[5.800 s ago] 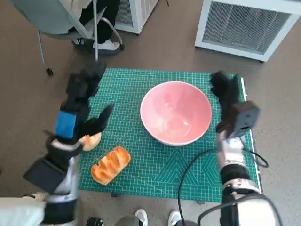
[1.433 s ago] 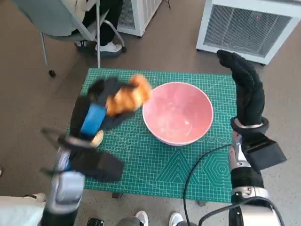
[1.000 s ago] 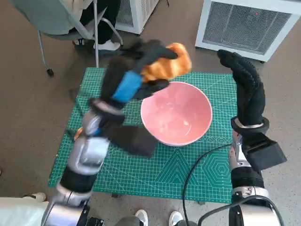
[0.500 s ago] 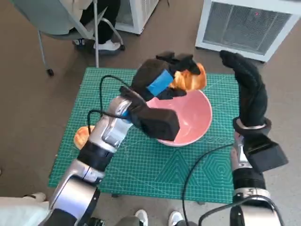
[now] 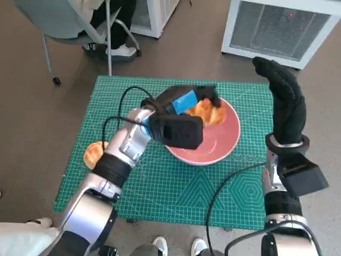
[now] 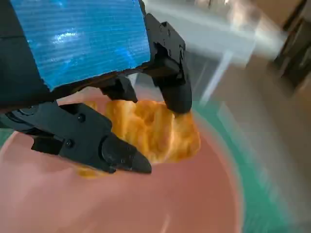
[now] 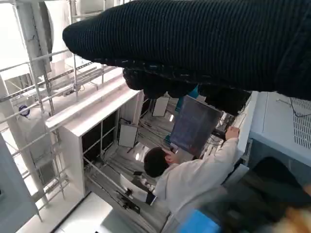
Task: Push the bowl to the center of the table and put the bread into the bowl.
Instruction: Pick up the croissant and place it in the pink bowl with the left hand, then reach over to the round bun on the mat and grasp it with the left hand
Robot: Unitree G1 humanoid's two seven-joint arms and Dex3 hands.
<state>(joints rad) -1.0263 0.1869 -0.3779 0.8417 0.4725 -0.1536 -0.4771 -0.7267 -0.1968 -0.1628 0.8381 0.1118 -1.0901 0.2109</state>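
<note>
Left hand (image 5: 186, 101) fingers (image 6: 172, 80) clamped round bread (image 5: 208, 113), now low inside pink bowl (image 5: 226, 140); half second ago bread hung above far rim. Bowl sits on green mat (image 5: 160, 181) near desk middle, same spot as before. Right hand (image 5: 285, 106) raised at bowl's right, fingers straight, together, holding nothing, unchanged. Second roll (image 5: 93, 154) at mat's left edge
</note>
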